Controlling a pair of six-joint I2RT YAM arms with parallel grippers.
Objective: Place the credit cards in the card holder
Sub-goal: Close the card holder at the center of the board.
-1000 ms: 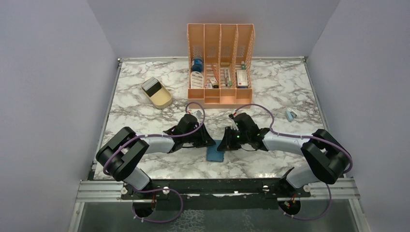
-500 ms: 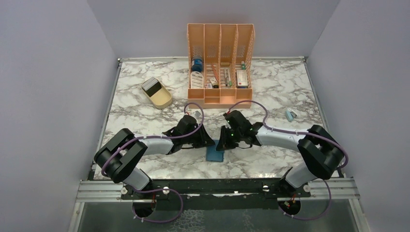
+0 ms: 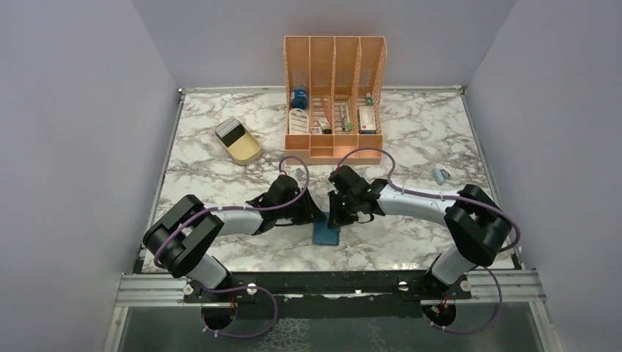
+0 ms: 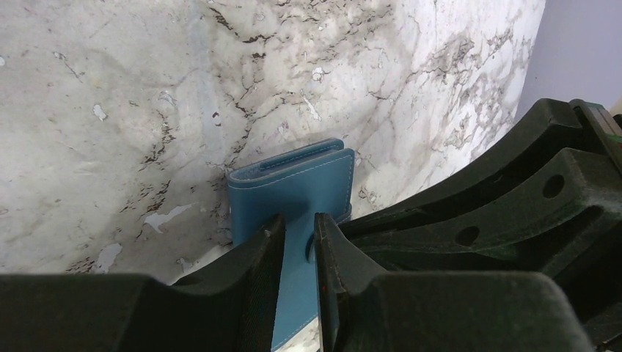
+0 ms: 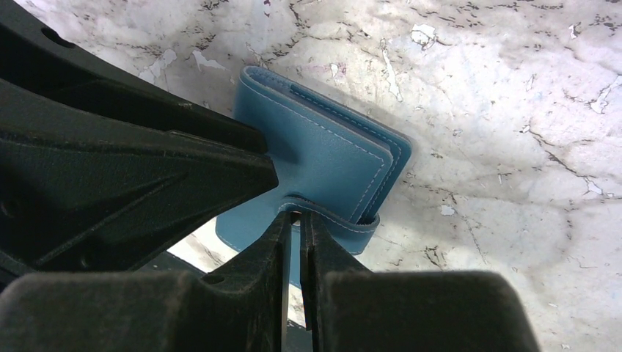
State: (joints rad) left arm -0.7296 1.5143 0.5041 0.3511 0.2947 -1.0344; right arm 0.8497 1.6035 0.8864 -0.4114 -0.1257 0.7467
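Note:
The teal-blue card holder [image 3: 325, 235] lies folded on the marble near the front, between both arms. My left gripper [image 4: 299, 220] stands over its cover [image 4: 293, 183], jaws a little apart, tips resting on the leather. My right gripper [image 5: 295, 214] meets it from the other side, its jaws pinched on the snap tab [image 5: 345, 220] that wraps the holder's edge [image 5: 323, 154]. In the top view the two grippers [image 3: 317, 218] [image 3: 334, 220] almost touch. Greyish and dark credit cards [image 3: 232, 131] lie in the tray at the back left.
The beige tray [image 3: 248, 152] sits at the back left. An orange slotted organiser [image 3: 334, 95] full of small items stands at the back centre. A small light-blue object [image 3: 440, 174] lies at the right. Grey walls close in three sides.
My right arm has swung left and its wrist has come closer to the left gripper, with its jaws staying shut on the tab. The left arm and the card holder stay put.

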